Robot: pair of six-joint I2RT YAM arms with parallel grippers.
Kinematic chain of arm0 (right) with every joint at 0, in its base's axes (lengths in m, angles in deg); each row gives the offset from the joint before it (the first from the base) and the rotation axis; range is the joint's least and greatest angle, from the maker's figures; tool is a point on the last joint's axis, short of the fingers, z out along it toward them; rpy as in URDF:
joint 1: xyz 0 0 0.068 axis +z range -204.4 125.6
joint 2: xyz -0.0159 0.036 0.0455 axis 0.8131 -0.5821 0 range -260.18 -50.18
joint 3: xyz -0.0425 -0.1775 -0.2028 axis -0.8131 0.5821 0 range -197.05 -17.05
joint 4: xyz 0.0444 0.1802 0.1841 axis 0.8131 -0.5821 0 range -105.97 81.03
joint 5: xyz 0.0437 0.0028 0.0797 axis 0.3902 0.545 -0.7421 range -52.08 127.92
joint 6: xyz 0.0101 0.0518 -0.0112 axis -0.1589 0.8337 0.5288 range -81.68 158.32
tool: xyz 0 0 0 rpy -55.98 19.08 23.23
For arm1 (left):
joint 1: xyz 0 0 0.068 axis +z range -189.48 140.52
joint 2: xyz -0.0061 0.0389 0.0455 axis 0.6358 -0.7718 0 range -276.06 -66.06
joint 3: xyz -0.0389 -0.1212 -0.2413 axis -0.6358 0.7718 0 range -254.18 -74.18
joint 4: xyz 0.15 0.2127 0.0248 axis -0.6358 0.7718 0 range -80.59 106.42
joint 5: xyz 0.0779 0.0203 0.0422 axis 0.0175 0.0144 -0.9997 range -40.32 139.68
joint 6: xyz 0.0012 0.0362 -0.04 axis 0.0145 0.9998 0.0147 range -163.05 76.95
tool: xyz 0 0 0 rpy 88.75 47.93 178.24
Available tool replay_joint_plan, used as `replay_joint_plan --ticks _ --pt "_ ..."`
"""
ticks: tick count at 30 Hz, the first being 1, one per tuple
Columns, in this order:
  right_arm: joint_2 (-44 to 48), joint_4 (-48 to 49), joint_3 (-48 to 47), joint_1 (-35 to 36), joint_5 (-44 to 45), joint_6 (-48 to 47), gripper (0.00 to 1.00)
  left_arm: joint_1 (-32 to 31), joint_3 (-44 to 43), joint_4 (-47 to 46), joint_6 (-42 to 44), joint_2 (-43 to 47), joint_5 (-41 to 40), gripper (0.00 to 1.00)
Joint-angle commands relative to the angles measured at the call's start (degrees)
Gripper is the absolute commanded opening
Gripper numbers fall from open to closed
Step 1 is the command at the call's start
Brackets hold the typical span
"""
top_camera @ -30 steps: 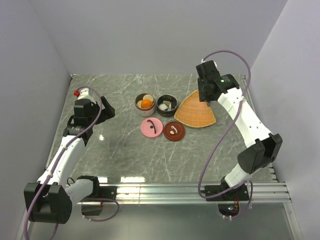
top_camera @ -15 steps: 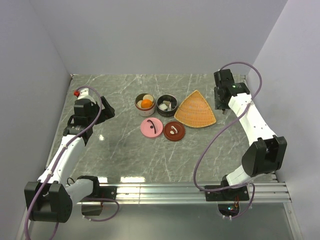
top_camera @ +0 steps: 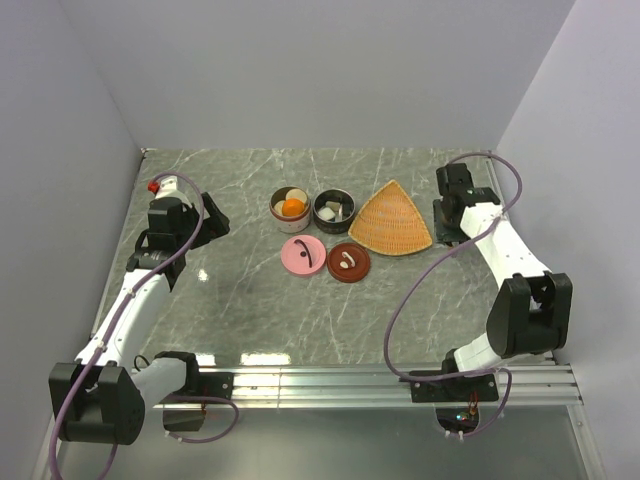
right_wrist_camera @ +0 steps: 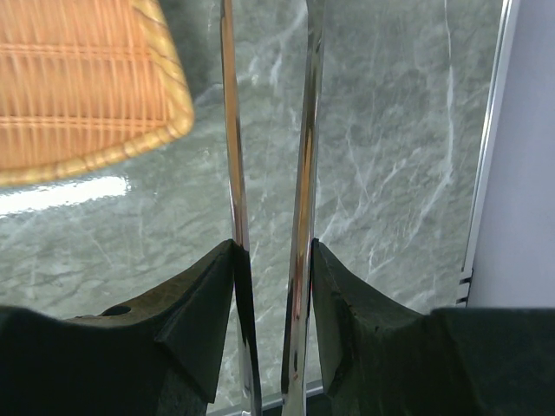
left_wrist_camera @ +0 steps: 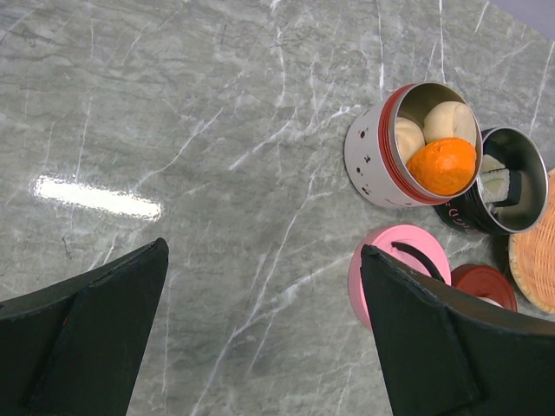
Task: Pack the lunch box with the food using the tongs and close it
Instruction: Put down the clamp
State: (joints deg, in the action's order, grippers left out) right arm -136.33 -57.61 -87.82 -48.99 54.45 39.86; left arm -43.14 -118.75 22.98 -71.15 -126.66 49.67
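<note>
At far right, the tongs (right_wrist_camera: 305, 130) are clamped in the half-closed right gripper (right_wrist_camera: 270, 251), the left gripper (left_wrist_camera: 263, 251) is spread wide and empty, the food (left_wrist_camera: 440, 165) is judged packed, and the lids (top_camera: 303, 254) are not yet fitted.

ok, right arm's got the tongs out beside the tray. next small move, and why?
Probably lower the right gripper and set the tongs on the table beside the tray: the food already sits in both tins, the tray looks empty, and the lids lie off.
</note>
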Motion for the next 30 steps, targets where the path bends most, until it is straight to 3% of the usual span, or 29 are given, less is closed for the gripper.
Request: replay_joint_plan --ticks 1,13,30 --pt "2.3 2.06 0.97 -1.36 0.6 0.04 0.47 0.32 -0.33 -1.87 0.59 0.3 0.1 0.99" --pt "-2.96 1.09 2.12 -5.14 1.4 1.89 0.47 0.5 -0.33 -1.78 0.94 0.39 0.19 1.0" --pt "-24.22 0.74 -15.01 -7.96 1.83 -0.49 0.47 1.46 -2.18 0.76 1.47 0.04 -2.01 1.0"
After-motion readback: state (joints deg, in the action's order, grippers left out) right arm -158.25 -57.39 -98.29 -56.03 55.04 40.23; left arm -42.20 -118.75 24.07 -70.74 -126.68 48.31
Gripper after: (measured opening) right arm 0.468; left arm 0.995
